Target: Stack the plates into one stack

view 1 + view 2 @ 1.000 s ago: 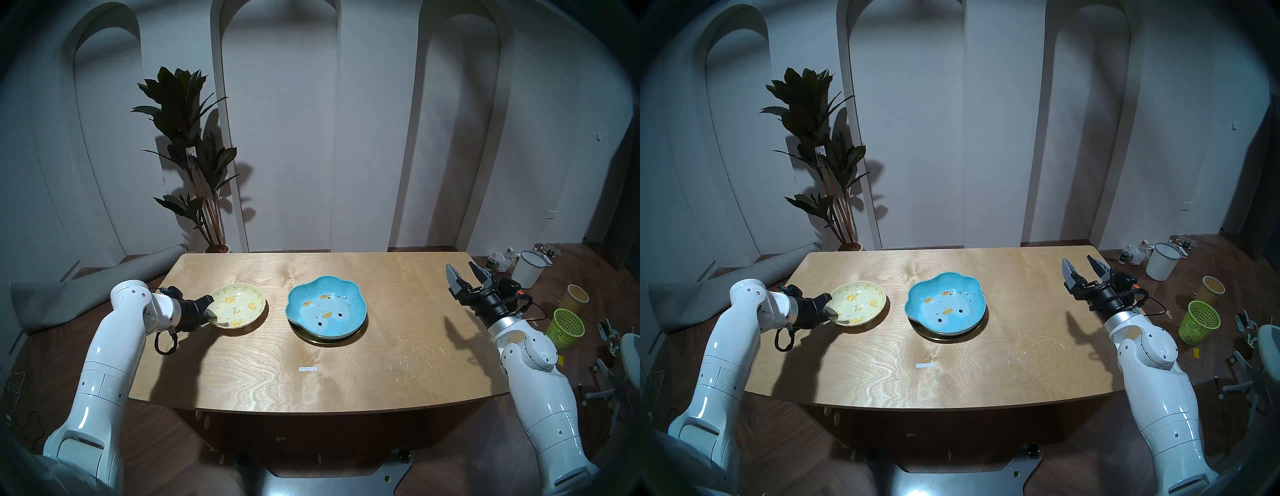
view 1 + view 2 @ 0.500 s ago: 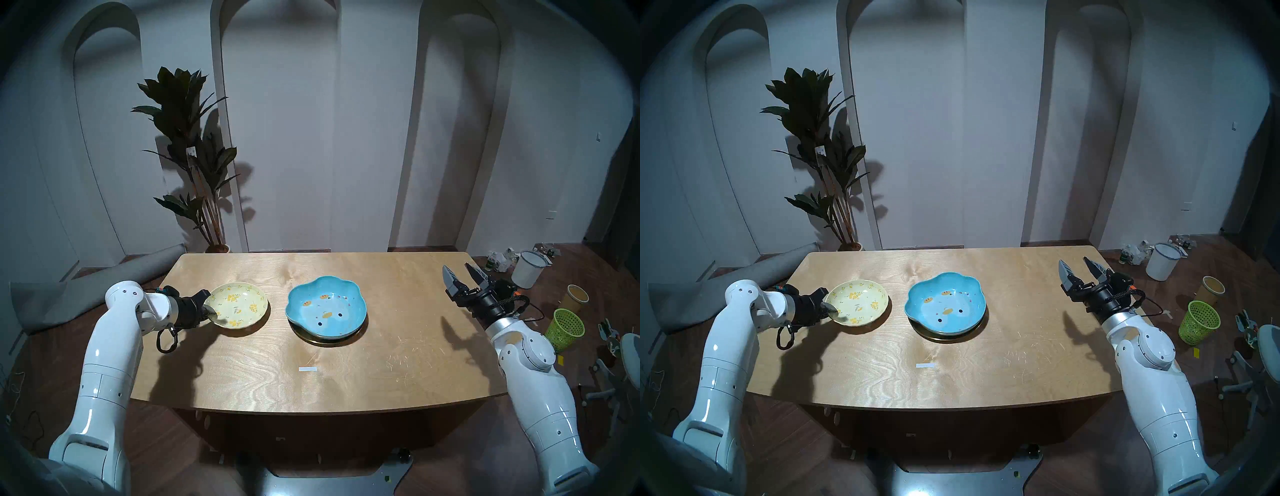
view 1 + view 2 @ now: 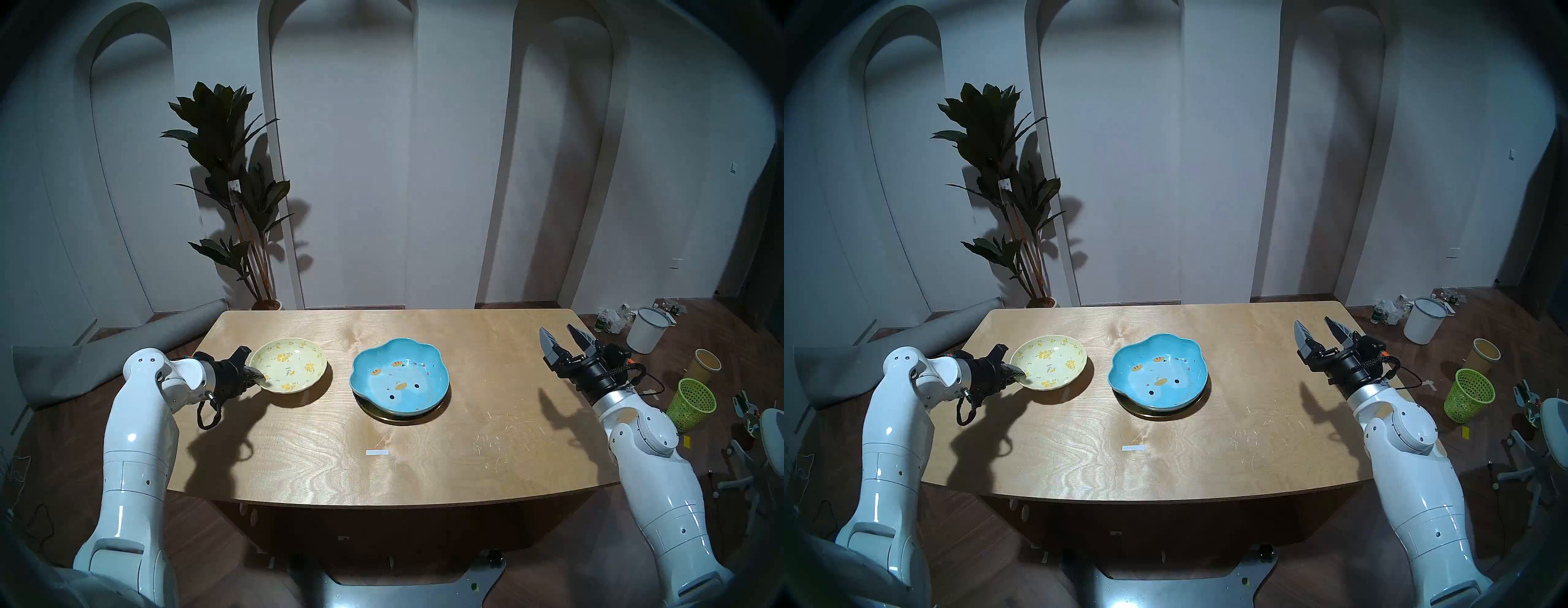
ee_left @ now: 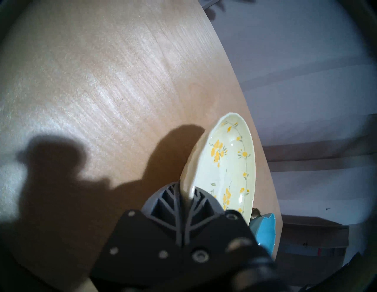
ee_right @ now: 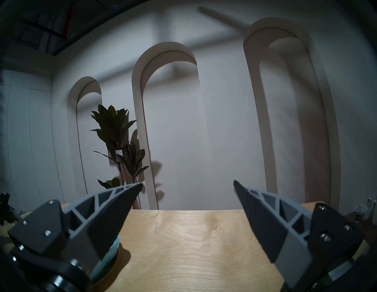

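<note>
Last dish in hand – pale-yellow floral dish (image 3: 289, 370) pinched at its rim, clear of the table (image 3: 322, 463)

Left gripper (image 4: 188, 196) clamped on near-left rim, dish tilted, shadow beneath. Blue scalloped dish (image 3: 399, 375) sits on gold plate (image 3: 392, 418) mid-table, to the right. Right gripper (image 3: 562, 339) idle at far right edge, fingers spread, empty. Next, I judge: carry right, level it, lower centred into the blue dish, release

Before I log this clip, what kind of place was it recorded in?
Probably a staged room used as a robot test space, not a lived-in home: arched wall niches, a potted plant, and one wooden table, with bins and clutter left on the floor.
</note>
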